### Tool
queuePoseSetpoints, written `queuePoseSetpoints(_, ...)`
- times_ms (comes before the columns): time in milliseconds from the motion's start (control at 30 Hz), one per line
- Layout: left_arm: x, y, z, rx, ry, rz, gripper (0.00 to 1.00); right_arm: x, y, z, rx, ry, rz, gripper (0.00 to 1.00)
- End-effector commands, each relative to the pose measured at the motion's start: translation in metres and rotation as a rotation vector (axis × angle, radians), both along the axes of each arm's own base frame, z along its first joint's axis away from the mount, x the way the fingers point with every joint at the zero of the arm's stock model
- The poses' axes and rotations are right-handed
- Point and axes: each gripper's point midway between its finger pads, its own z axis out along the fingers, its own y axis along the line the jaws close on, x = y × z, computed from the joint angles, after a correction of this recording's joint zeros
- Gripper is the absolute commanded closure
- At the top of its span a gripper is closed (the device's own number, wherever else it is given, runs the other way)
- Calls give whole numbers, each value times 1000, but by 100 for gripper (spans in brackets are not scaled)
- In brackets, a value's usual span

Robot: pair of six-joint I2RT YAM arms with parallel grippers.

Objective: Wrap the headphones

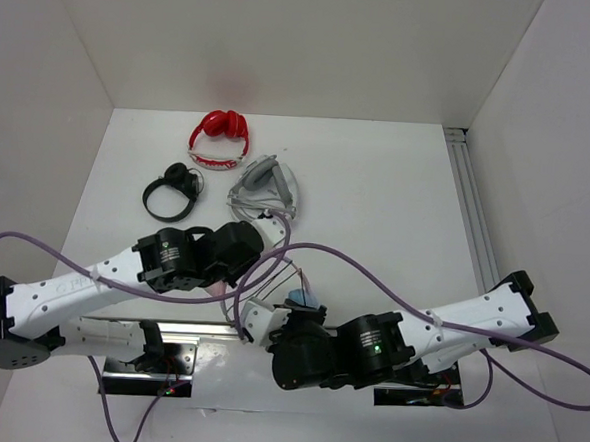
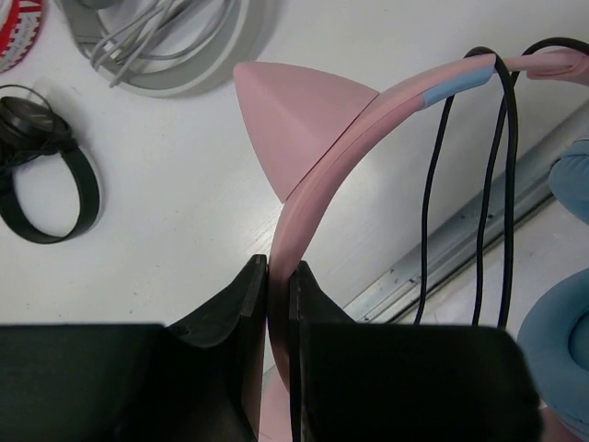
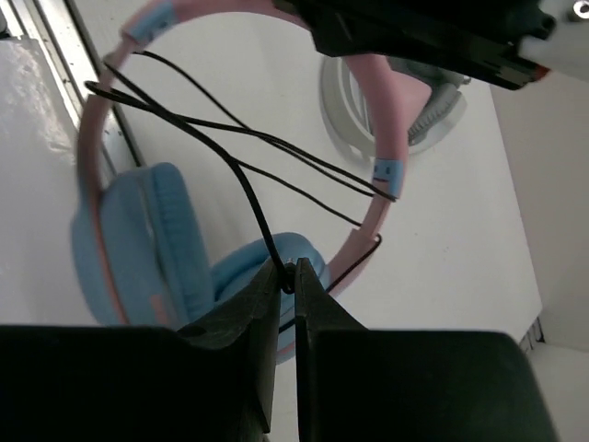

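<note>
Pink headband (image 2: 368, 120) of the headphones (image 3: 138, 239) sits clamped between the left fingers (image 2: 244, 313); the right fingers (image 3: 253, 322) apparently pinch its thin black cable (image 3: 260, 226).

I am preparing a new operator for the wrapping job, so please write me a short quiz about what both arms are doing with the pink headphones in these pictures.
1. True or false: the left gripper is shut on the pink headband.
2. Choose one: the right gripper pinches A) a blue ear cup, B) the black cable, C) a pink cat ear.
3. How many other pairs of headphones lie on the table?
Key: 1 true. 2 B. 3 three: red pair, black pair, grey pair.
</note>
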Motion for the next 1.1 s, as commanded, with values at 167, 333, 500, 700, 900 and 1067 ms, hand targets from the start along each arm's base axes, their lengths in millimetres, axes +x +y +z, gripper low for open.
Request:
queuePoseSetpoints(167, -30, -35, 18, -177, 85, -202, 100, 12, -19, 32, -7, -80, -45, 100)
queuePoseSetpoints(333, -43, -49, 5, -151, 148, -272, 100, 16, -28, 44, 35, -83, -44, 100)
queuePoseSetpoints(500, -44, -50, 15, -177, 138, -291, 100, 14, -35, 39, 49, -43, -19, 100)
queuePoseSetpoints(700, -45, -49, 26, -192, 121, -300, 100, 13, -39, 39, 75, -22, -16, 100)
queuePoseSetpoints(900, -45, -47, 31, -193, 120, -300, 100, 11, -41, 32, 89, 9, -14, 100)
queuePoseSetpoints(1067, -49, -47, 39, -215, 124, -315, 100, 14, -48, 27, 69, 1, -41, 100)
